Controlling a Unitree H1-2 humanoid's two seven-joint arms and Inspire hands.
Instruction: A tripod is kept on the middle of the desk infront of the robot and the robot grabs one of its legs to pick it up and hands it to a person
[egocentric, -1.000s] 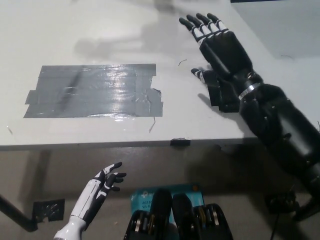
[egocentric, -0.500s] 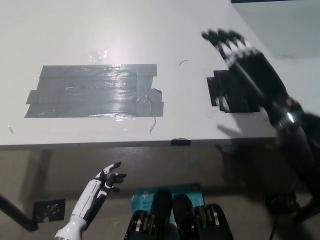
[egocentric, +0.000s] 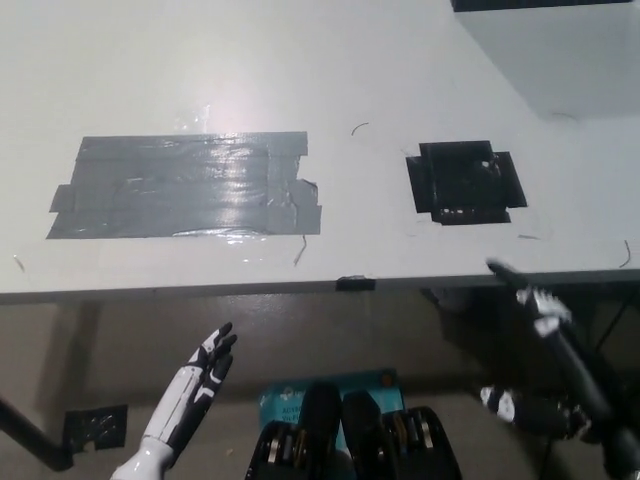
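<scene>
Head view. White flat tabletop (egocentric: 300, 60): fills the far and middle field, its near edge running left to right. Grey patch of layered duct tape (egocentric: 185, 185): stuck flat on the tabletop, left of centre. Black square patch of tape (egocentric: 463, 182): stuck flat on the tabletop, right of centre, well apart from the grey patch. Tripod: not in view anywhere. White left robot hand (egocentric: 212, 362): below the tabletop's near edge at lower left, fingers spread, holding nothing. Black right robot hand (egocentric: 535, 305): below the near edge at lower right, blurred; finger state cannot be told.
</scene>
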